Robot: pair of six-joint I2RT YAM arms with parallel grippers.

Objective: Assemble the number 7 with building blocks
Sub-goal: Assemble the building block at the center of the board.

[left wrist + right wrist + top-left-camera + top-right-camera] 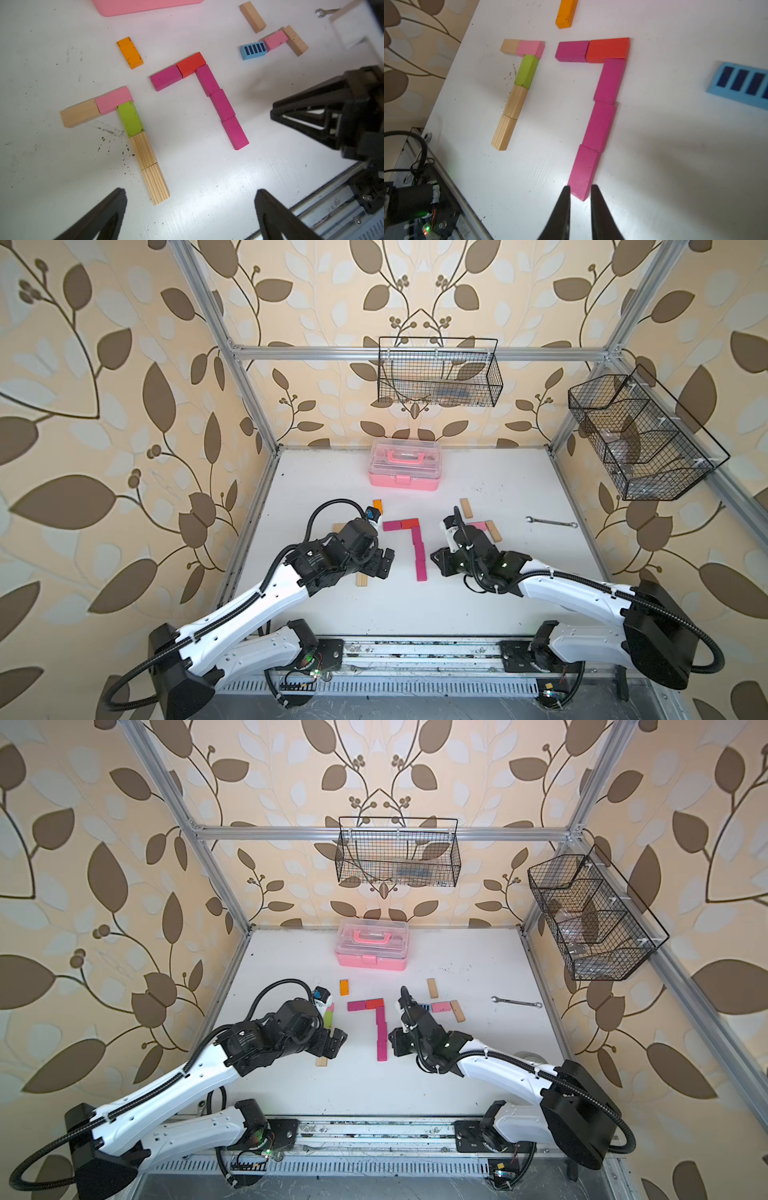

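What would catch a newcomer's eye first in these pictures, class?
A magenta-and-red 7 lies in the middle of the table, with the right gripper poised at its foot. Beside it, mostly hidden under the left arm in both top views, lies a second 7 in wood, pink and green. The left gripper hangs open nearby.

**Stereo pair overhead, one camera on each wrist**

Both top views look steeply down from high above the near edge of the table [457, 605], far enough off to take in all of it. The two share almost everything. The left wrist camera looks from some height past the wide-set left gripper [190, 192] onto the wood-and-green 7 [129, 118] beyond its fingertips. The right wrist camera sits closer, with a magenta block [584, 170] beyond the tips of the right gripper [580, 186]. Both wrist views share the magenta-and-red 7 [222, 105].
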